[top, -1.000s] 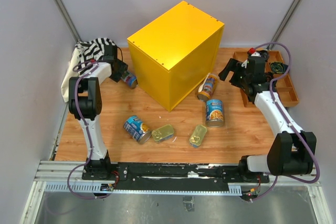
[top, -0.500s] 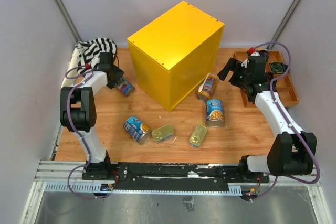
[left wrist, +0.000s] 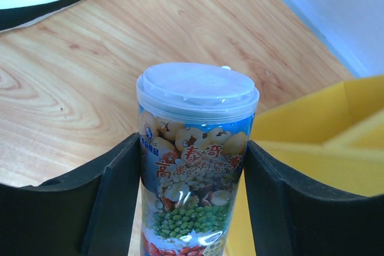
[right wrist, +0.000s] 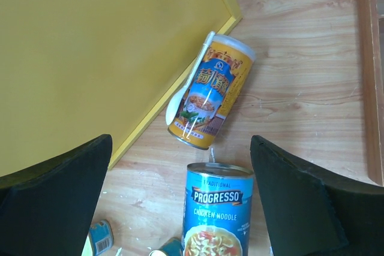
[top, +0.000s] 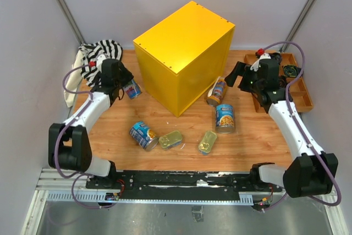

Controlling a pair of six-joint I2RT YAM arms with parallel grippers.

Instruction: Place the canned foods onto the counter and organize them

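Slim can [left wrist: 195, 172] clamped mid-body by left tool [top: 126, 85], apparently off tabletop [left wrist: 78, 76], just beside counter [top: 184, 53], left wall. Judged rigid, moderately heavy. Glossy label probably slippery, plastic lid [left wrist: 197, 85] weak, so body grip sound. Right tool [top: 237, 75] spread wide, empty, over second slim can [right wrist: 207, 91] lying against counter base; Progresso can [right wrist: 217, 208] on its side near it.

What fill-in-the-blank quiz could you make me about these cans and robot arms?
1. The left gripper is shut on a tall can with a ____ lid.
2. The blue can lying near the open right gripper reads ____.
3. The counter, a big metal box, is coloured ____.
Missing words: white; PROGRESSO; yellow.
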